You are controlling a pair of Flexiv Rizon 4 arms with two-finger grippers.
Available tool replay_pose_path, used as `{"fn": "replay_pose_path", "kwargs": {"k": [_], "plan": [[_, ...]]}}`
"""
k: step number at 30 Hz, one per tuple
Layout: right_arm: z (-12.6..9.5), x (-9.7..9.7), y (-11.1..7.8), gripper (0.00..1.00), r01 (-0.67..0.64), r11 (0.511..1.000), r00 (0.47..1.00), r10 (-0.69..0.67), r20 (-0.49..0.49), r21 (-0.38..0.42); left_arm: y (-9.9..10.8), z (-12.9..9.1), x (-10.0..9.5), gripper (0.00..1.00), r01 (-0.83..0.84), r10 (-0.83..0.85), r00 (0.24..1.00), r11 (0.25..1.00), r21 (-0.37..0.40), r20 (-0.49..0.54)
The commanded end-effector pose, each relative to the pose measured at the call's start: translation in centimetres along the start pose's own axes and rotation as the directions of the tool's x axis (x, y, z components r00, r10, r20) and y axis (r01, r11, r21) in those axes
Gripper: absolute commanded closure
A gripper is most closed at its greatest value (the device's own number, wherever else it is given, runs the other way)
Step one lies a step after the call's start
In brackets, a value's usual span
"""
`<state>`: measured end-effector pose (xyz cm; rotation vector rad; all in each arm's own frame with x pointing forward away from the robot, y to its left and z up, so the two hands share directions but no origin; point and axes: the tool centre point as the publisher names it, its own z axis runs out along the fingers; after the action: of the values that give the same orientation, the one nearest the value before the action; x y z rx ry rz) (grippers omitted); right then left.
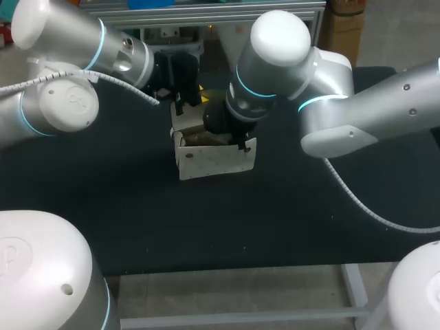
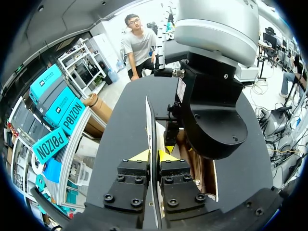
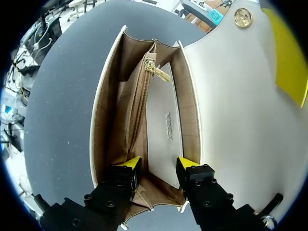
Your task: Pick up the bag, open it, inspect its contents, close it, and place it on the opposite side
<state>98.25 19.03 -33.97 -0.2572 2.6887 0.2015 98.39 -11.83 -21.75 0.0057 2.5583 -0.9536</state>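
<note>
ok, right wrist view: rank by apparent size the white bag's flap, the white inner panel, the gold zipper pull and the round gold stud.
1. white flap of the bag, helped by nearness to the camera
2. white inner panel
3. gold zipper pull and round gold stud: about alike, not ranked

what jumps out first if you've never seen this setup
The white bag stands open in the middle of the black table, its tan lining and gold zip pull on show. The left gripper pinches its raised flap, while the right gripper hangs open over the bag's mouth.
</note>
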Motion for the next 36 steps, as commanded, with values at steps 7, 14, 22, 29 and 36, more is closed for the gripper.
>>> {"fn": "replay_pose_path", "kwargs": {"k": [7,14,22,29,36], "plan": [[-3.5,0.0,0.3,1.00,0.006,0.999,0.971,0.004,0.240,-0.042,0.0,0.1,0.1,1.00,0.002,-0.002,1.000,1.000,-0.003,-0.003],[-6.9,-0.6,0.6,1.00,0.004,0.999,0.919,0.016,0.395,-0.051,-0.4,0.0,0.2,1.00,-0.007,0.008,1.000,1.000,-0.011,0.003],[-10.9,0.4,0.2,1.00,-0.007,0.999,0.859,0.029,0.511,-0.045,-1.5,-1.2,0.6,1.00,-0.013,0.013,1.000,1.000,-0.007,0.007],[-14.3,2.4,-0.2,1.00,-0.004,0.999,0.821,0.028,0.570,-0.043,-2.3,-2.0,0.9,1.00,0.030,-0.027,0.997,0.999,0.042,-0.072],[-16.0,5.2,-0.4,1.00,0.001,0.999,0.802,0.022,0.597,-0.037,-1.3,-0.2,1.5,1.00,0.093,-0.087,0.972,0.995,0.020,-0.217]]}}
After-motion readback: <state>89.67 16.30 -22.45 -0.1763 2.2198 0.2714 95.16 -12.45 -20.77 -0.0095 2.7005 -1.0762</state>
